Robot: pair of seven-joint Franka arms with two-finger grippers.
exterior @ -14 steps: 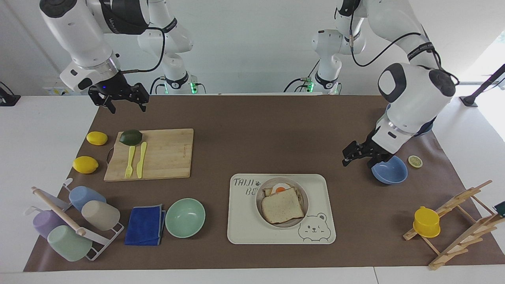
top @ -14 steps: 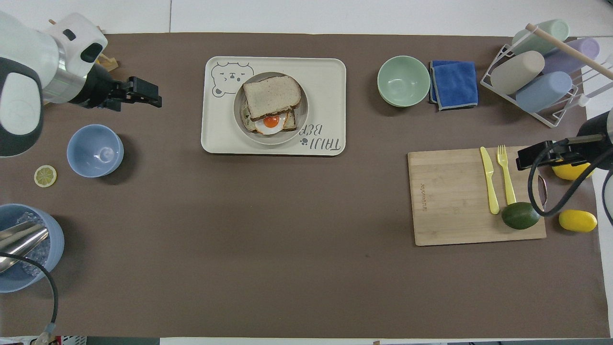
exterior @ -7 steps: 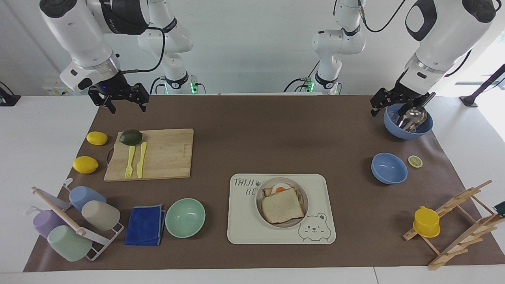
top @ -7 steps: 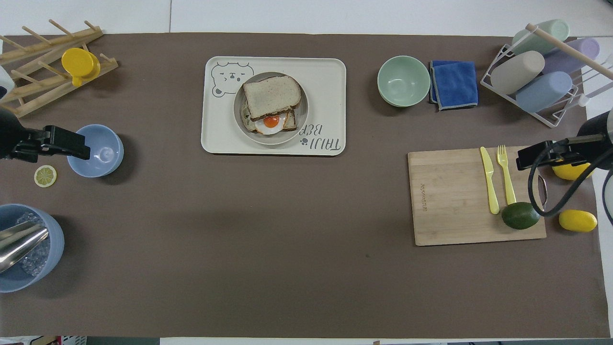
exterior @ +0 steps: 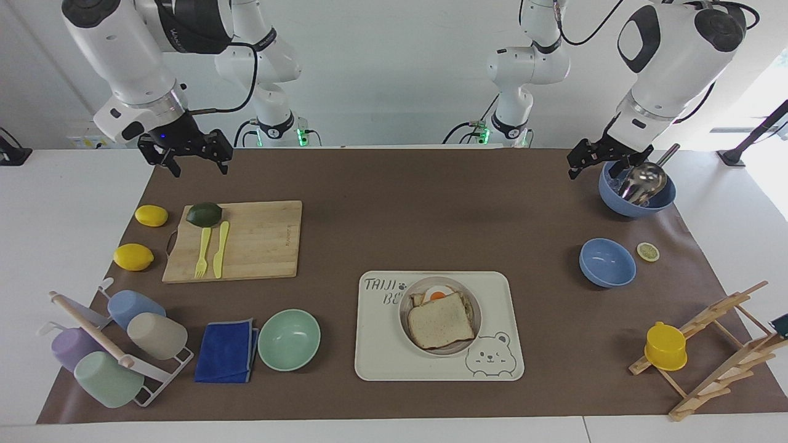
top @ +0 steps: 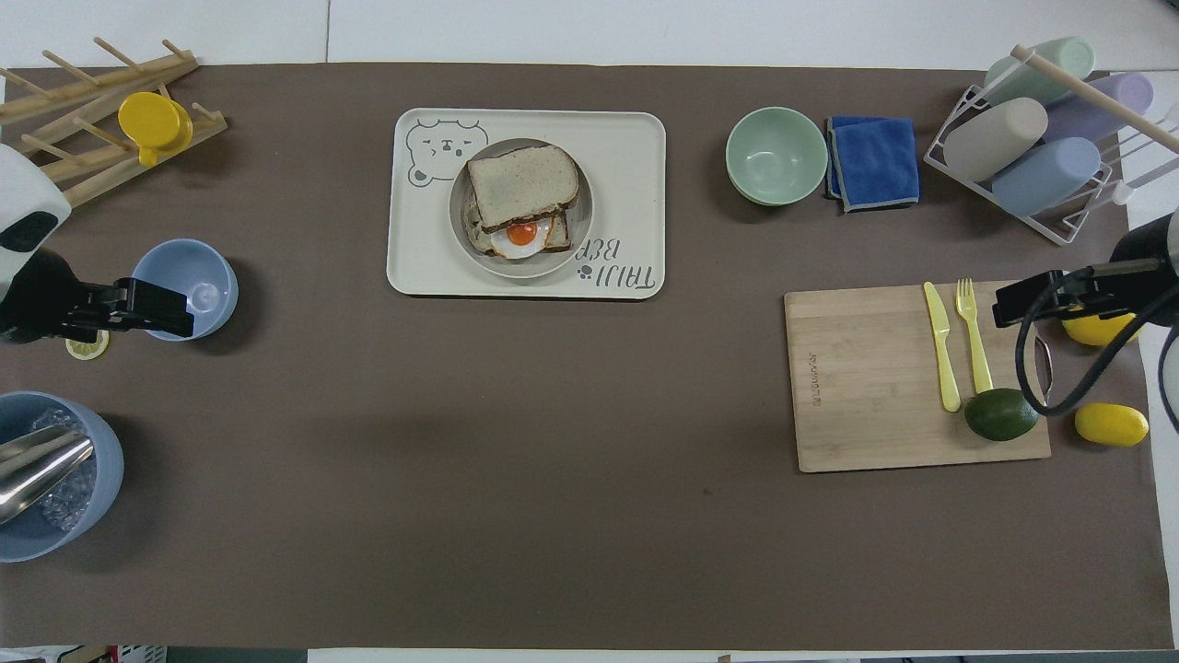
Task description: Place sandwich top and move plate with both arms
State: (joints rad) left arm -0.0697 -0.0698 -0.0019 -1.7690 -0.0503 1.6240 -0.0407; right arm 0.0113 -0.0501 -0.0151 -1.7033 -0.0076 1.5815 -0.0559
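Observation:
The sandwich top [exterior: 441,321] [top: 521,182], a pale speckled bread slice, lies on the egg toast in the plate [exterior: 457,351] [top: 583,221]. It sits offset, so the fried egg [top: 521,235] shows at the edge nearer the robots. The plate rests on the cream bear tray [exterior: 381,344] [top: 626,157]. My left gripper [exterior: 594,165] [top: 170,311] hangs open and empty over the mat near the small blue bowl [exterior: 637,194]. My right gripper [exterior: 198,165] [top: 1013,304] waits open and empty over the mat at the right arm's end, near the cutting board.
A cutting board [exterior: 258,240] holds an avocado, a fork and a knife, with two lemons beside it. A mint bowl [exterior: 289,339], blue cloth and cup rack [exterior: 117,344] stand farther out. A small blue bowl [exterior: 607,263], lemon slice and wooden rack [exterior: 708,344] are at the left arm's end.
My left arm has lifted and swung back toward the robots, to near the small blue bowl. The right arm and the sandwich have not moved.

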